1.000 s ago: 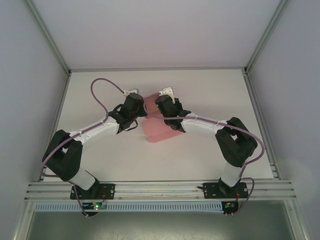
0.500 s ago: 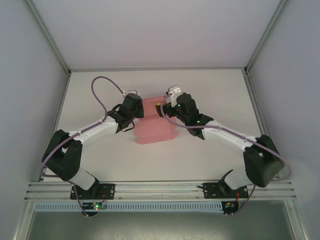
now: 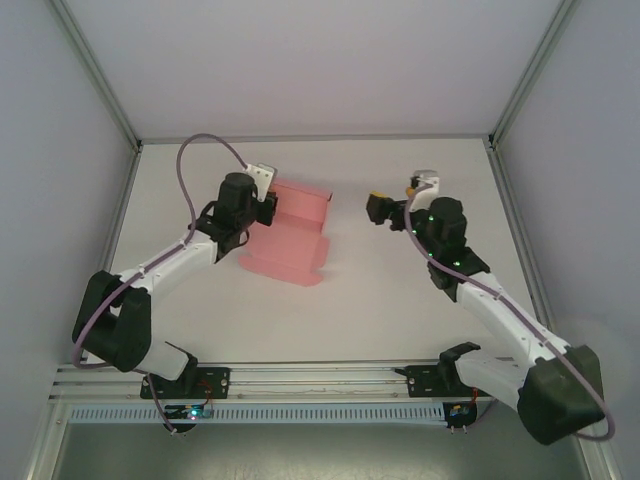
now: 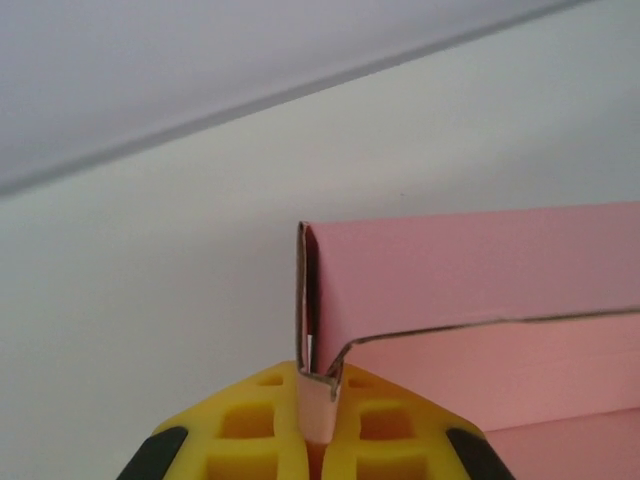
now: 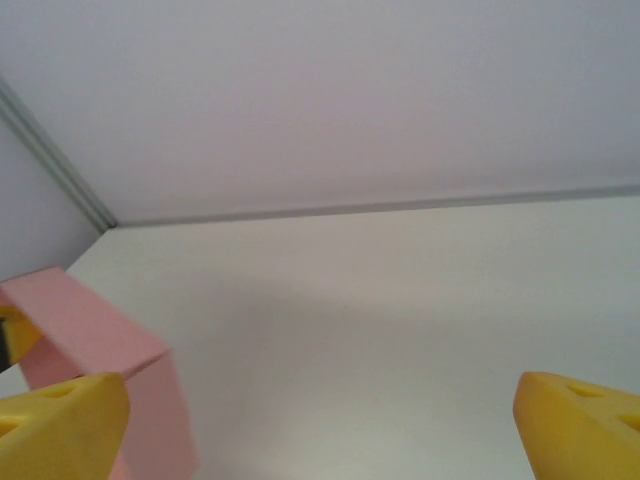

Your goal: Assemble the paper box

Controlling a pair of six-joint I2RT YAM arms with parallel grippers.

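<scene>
we find the left gripper (image 4: 320, 395) pinched shut on one edge of the thin pink creased-card paper box (image 3: 292, 238), which is held partly folded above the matte white table (image 3: 400, 300), left of centre, with one wall panel raised at its far side. we judge that this pinch anchors the light sheet so its flaps can be folded against it. the right gripper (image 5: 320, 425), its yellow moulded fingers spread wide and holding nothing, hovers well apart to the right of the card.

Pinches the paper box (image 3: 292, 245) tight in left hand (image 3: 268, 207), holds right hand (image 3: 380, 208) wide open off to the side, both arms stretched forward.
</scene>
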